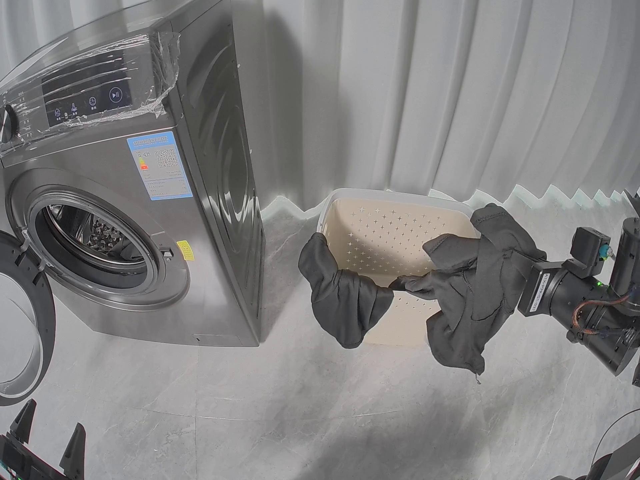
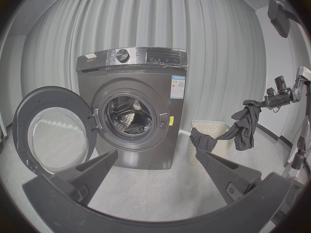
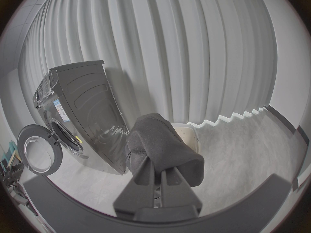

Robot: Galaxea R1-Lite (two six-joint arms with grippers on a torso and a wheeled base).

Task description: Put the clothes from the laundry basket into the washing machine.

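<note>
Dark grey garment [image 1: 480, 281]: soft, matte and creased, bunched into thick folds. We see no pattern on it. Its bulk hangs in the air above the laundry basket's right edge, with one loose end dangling outside the basket towards the floor [image 1: 300, 401]. A twisted band of the same cloth runs taut across the basket's open top to a second lump. That lump is draped over the basket's left front corner, half inside and half down the outer wall.

Right claw [image 3: 158, 175]: narrowed onto the garment. Both fingers are pinched close together, and a fold of cloth rolls over their tips. It sits just to the right of the basket, above rim height.

Laundry basket [image 1: 387, 235]: cream plastic with small star-shaped holes in its walls. It stands on the floor. We cannot tell what else lies in its bottom.

Washing machine [image 1: 133, 168]: grey, front-loading, standing to the left of the basket with a narrow gap between them. Its round door [image 1: 20, 321] is swung fully open on the side away from the basket. In the left wrist view, a small dark piece of cloth [image 2: 136, 128] lies low in the drum.

Left claw [image 2: 155, 159]: fingers spread wide, with nothing between them. It is low and well apart from the basket, out in front of the machine.

A pleated white curtain [image 1: 433, 68] hangs behind the basket and the machine.
</note>
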